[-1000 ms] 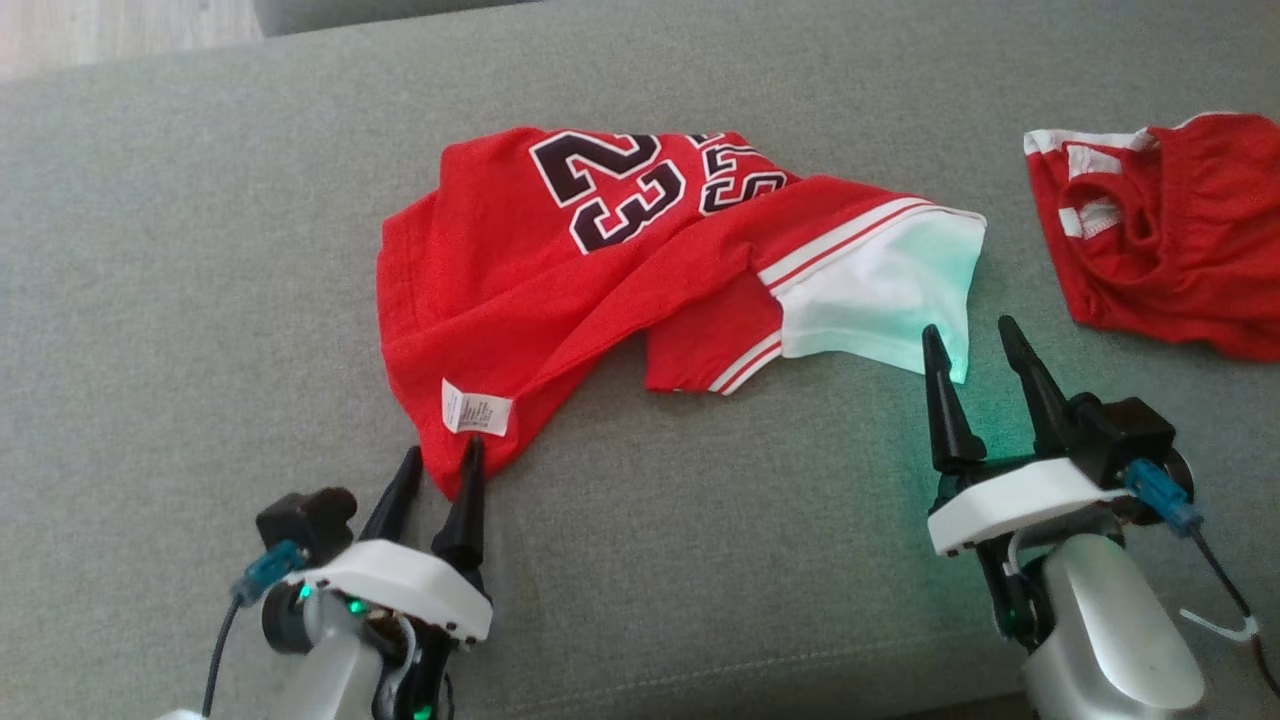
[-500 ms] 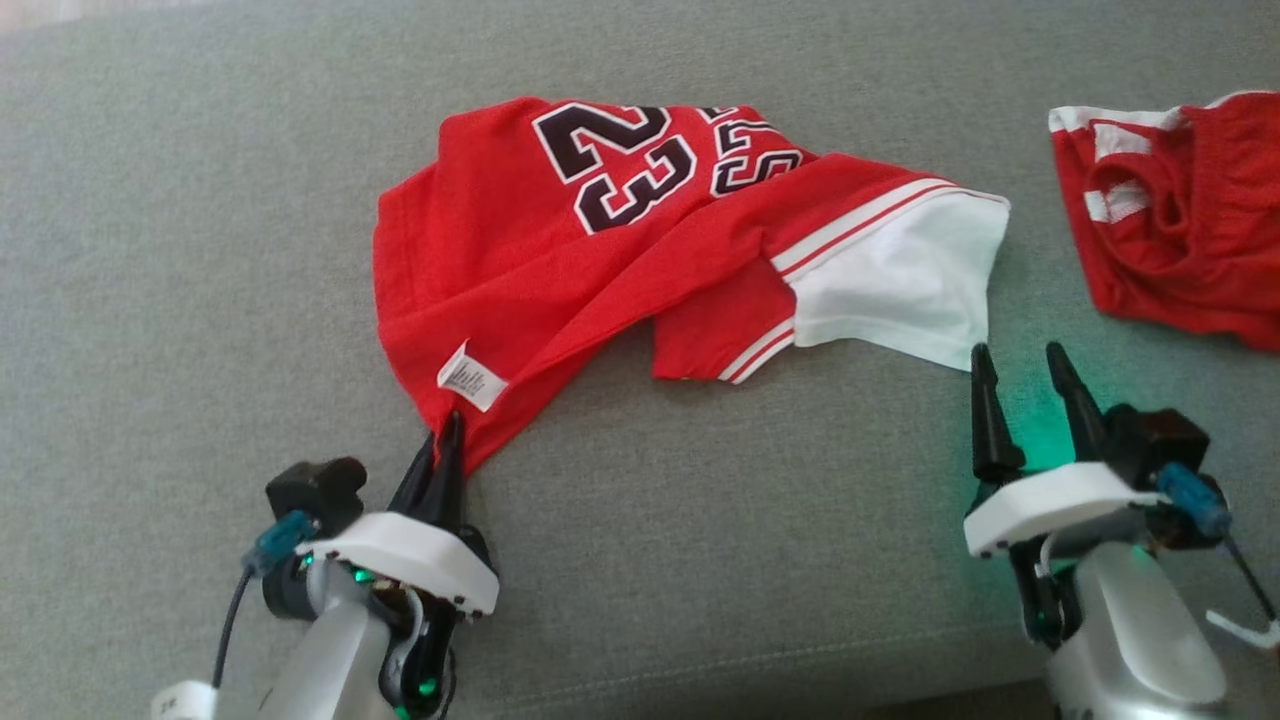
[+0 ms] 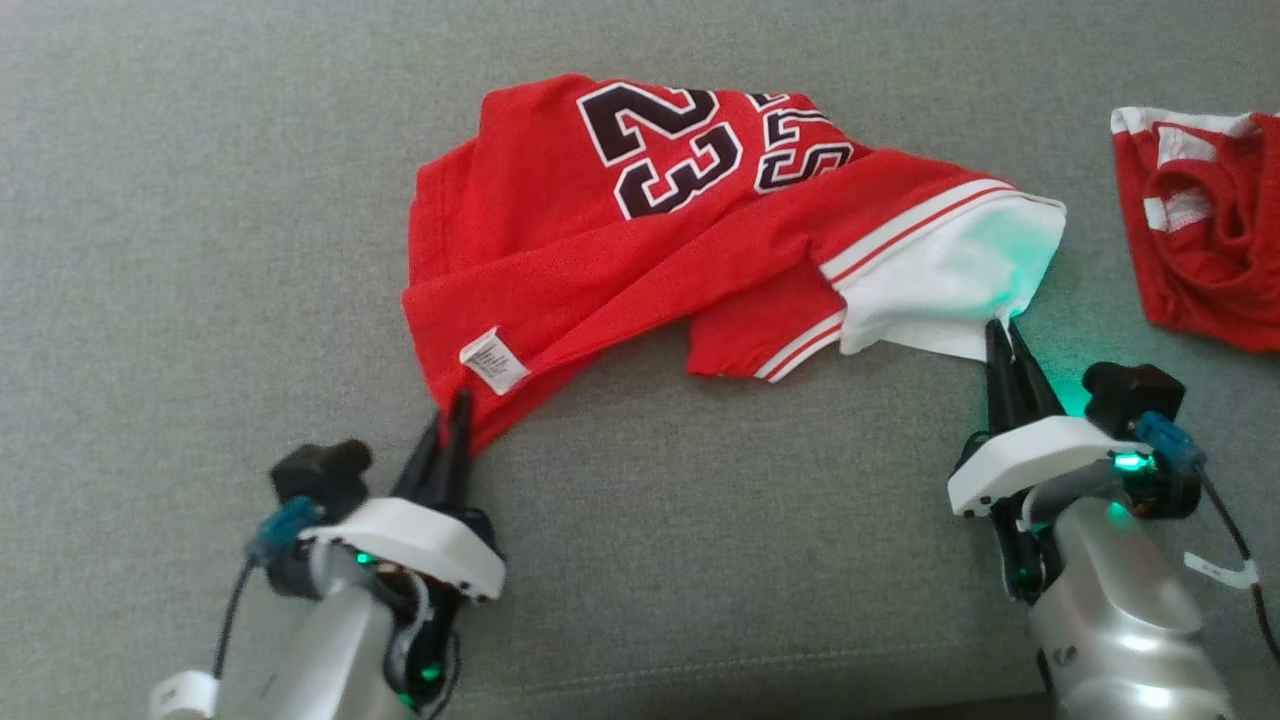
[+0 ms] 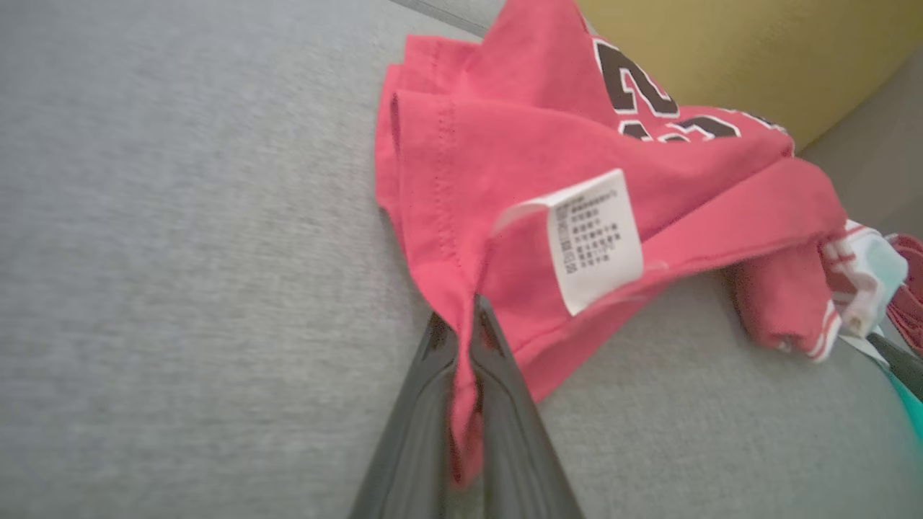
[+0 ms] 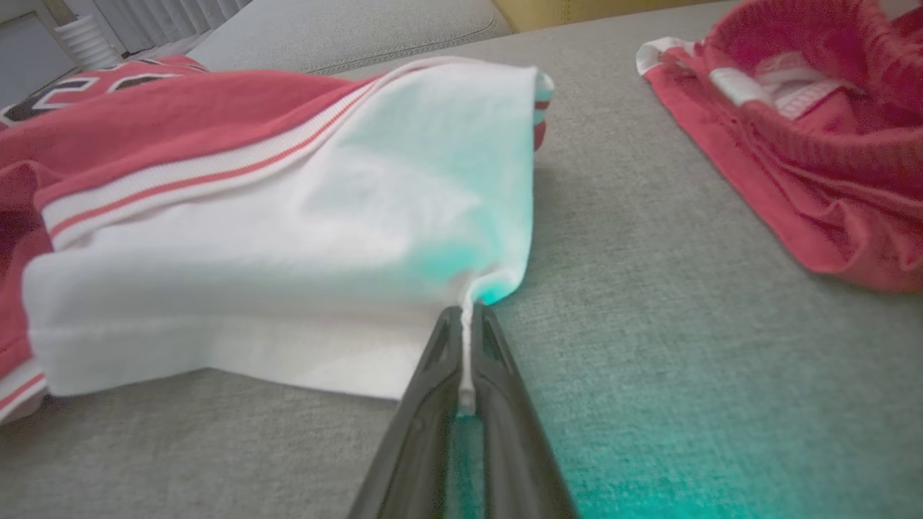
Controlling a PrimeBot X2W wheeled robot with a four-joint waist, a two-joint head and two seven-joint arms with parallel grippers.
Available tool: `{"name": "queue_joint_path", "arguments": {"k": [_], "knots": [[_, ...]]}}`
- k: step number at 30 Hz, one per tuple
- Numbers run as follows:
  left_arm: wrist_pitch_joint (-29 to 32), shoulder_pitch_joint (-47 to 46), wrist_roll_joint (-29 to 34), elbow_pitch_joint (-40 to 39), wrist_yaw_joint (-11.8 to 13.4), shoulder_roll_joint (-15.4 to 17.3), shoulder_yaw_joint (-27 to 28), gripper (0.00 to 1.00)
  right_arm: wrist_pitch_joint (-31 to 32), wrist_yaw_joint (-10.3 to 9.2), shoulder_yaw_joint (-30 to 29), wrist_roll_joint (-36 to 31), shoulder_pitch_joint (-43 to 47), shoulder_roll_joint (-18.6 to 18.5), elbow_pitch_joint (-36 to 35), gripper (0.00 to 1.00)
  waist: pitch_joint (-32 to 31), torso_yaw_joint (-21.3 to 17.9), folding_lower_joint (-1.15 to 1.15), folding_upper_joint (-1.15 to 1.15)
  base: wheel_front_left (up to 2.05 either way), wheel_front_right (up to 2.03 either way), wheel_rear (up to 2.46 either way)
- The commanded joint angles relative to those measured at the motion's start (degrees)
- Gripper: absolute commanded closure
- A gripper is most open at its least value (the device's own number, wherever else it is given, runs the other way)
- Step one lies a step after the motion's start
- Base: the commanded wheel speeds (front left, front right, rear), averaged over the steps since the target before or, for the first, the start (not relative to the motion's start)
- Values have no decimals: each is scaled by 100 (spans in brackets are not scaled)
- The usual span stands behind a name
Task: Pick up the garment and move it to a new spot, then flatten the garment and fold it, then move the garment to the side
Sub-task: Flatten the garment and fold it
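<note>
Observed from above the rig: the garment (image 3: pixel 620 250), a red jersey numbered 23, lies crumpled on the grey sofa seat (image 3: pixel 200 250), directly ahead of both pincers and spanning the gap between them. The left pincer (image 3: pixel 450 412) is clenched on the jersey's nearest red corner. The left wrist view confirms a fold of red cloth sandwiched between the two dark fingers, with the care label (image 3: pixel 493 360) just beyond the fingertips and slightly to their right. The right pincer (image 3: pixel 1003 338) is still closing on the near edge of the white sleeve panel (image 3: pixel 940 290); its wrist view shows a thin white hem running down between the closing fingers. In my judgement the two holds are set well apart, on opposite near extremities, so that a lift would spread the cloth rather than bunch it. That suits carrying it to a new spot and laying it flat. Whether the held corners are already off the seat cannot be told; most of the body rests folded over itself beyond the left pincer. A second red garment (image 3: pixel 1210 260) lies further right of the right pincer, apart from the sleeve and not engaged. Risk noted: the right grip takes only a thin hem, which a brisk lift might pull free.
</note>
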Motion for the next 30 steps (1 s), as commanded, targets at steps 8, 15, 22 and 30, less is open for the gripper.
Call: {"name": "queue_joint_path", "arguments": {"k": [8, 15, 22, 30], "knots": [[20, -10, 311, -785, 76, 116, 942, 100, 45, 37, 537, 193, 63, 12, -978, 100, -526, -52, 0, 0, 0, 0, 0], [20, -603, 1009, -1854, -73, 228, 1788, 100, 45, 37, 662, 428, -471, -507, -2608, 100, -1236, -80, 0, 0, 0, 0, 0], [33, -1499, 1194, -2452, -219, 895, 2079, 100, 310, 37, 604, 857, -1335, -1304, -3878, 100, -1590, -26, 0, 0, 0, 0, 0], [1191, -2489, 1307, -2821, -244, 1600, 1964, 100, 1600, 37, 328, 830, -2231, -1671, -4899, 100, -782, 238, 0, 0, 0, 0, 0]]}}
